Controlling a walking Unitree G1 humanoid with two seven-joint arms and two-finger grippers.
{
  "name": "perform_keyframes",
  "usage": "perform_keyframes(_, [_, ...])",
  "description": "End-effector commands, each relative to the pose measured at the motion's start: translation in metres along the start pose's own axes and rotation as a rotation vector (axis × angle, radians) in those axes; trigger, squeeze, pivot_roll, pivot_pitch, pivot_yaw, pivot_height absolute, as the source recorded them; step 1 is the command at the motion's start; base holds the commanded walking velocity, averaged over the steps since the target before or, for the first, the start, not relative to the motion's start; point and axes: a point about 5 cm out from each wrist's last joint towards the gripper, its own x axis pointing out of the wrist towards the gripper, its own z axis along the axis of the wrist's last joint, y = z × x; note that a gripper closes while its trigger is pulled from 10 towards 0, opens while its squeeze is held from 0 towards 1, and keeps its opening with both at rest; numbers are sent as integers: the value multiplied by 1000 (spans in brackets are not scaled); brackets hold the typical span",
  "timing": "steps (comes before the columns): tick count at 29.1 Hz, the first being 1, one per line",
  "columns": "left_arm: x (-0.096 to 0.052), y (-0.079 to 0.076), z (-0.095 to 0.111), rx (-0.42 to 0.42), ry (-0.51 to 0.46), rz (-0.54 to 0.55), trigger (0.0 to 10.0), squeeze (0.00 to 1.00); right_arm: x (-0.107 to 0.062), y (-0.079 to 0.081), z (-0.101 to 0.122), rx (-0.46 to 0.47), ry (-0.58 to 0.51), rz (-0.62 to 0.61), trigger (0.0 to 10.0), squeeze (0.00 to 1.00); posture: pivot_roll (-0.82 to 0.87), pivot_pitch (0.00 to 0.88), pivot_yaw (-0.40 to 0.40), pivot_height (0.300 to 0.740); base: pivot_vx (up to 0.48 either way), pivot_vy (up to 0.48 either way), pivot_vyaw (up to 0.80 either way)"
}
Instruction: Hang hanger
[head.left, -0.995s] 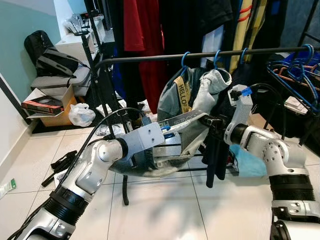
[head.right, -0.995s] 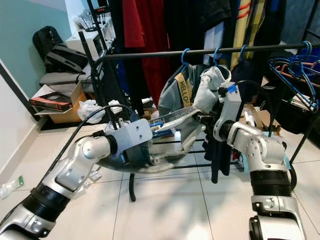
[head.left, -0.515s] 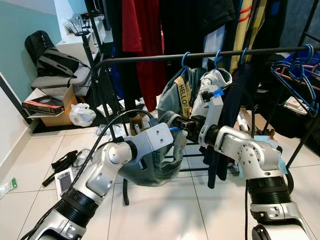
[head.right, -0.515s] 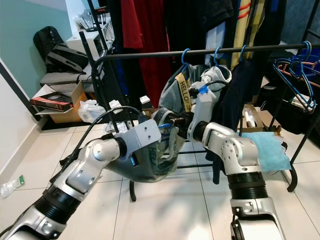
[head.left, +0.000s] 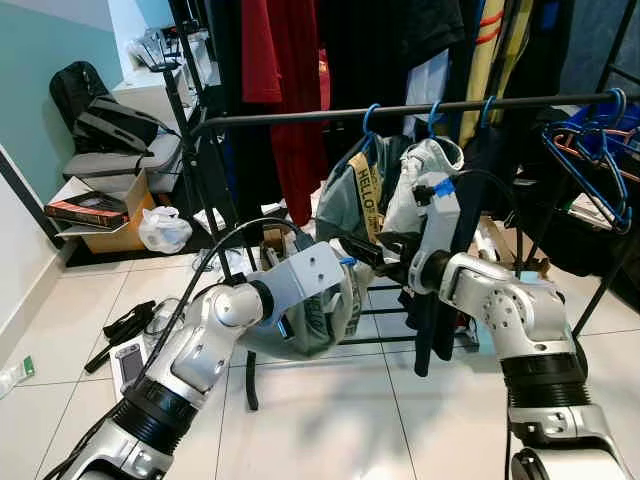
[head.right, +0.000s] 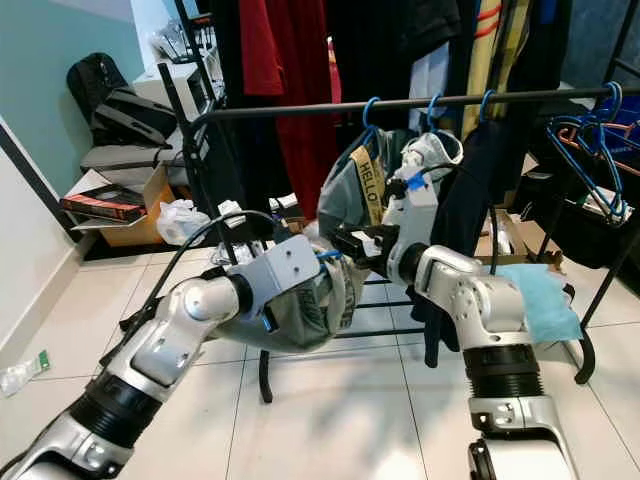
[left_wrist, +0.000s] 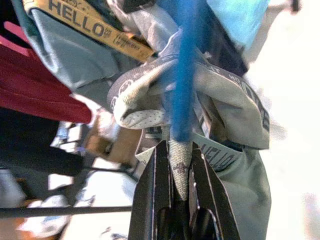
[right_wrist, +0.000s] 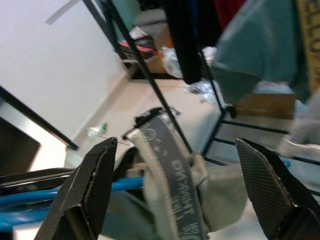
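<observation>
Two tools (head.left: 345, 265) (right_wrist: 175, 195), one grey garment (head.left: 320, 315), one blue hanger (left_wrist: 184, 75)

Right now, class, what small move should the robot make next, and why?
Probably close the right gripper on the grey garment's waistband. Its jaws stand open either side of the band, while the left gripper is shut on the garment beside the blue hanger, below the rail.

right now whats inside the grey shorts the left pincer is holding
A blue hanger runs into the grey shorts, pinched with the waistband by the left pincer. The fabric covers the rest of the hanger.
</observation>
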Motion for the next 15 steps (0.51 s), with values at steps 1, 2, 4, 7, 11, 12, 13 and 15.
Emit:
perform_keyframes(1, [-2, 5, 4, -26, -24, 21, 10000, 0, 5, 5, -10, -8, 45, 19, 10000, 1000, -70, 0, 60, 740, 0, 0, 0])
perform_keyframes(2, [-2, 5, 4, -26, -24, 21, 10000, 0, 5, 5, -10, -8, 45, 19, 10000, 1000, -70, 0, 60, 740, 0, 0, 0])
perform_keyframes(4, [-2, 0, 5, -95, -40, 10, 10000, 0, 1, -2, -4, -48, 25, -2, 10000, 635, -70, 0, 59, 740, 0, 0, 0])
perform_keyframes(7, [-1, 0, 2, -148, -40, 18, 10000, 0, -4, -10, 4, -65, -24, -24, 10000, 557, -71, 0, 58, 740, 0, 0, 0])
perform_keyframes(11, [-5, 12, -18, -312, -13, 136, 10000, 0, -29, -38, 27, -81, -211, -148, 10000, 0, -76, 0, 61, 740, 0, 0, 0])
perform_keyframes(12, [-5, 12, -18, -312, -13, 136, 10000, 0, -29, -38, 27, -81, -211, -148, 10000, 0, -76, 0, 61, 740, 0, 0, 0])
perform_keyframes(13, [-7, 16, -24, -344, -3, 169, 10000, 0, -34, -44, 29, -77, -242, -178, 10000, 0, -76, 0, 61, 740, 0, 0, 0])
perform_keyframes(15, [-7, 16, -24, -344, -3, 169, 10000, 0, -34, -44, 29, -77, -242, -178, 10000, 0, -76, 0, 61, 740, 0, 0, 0])
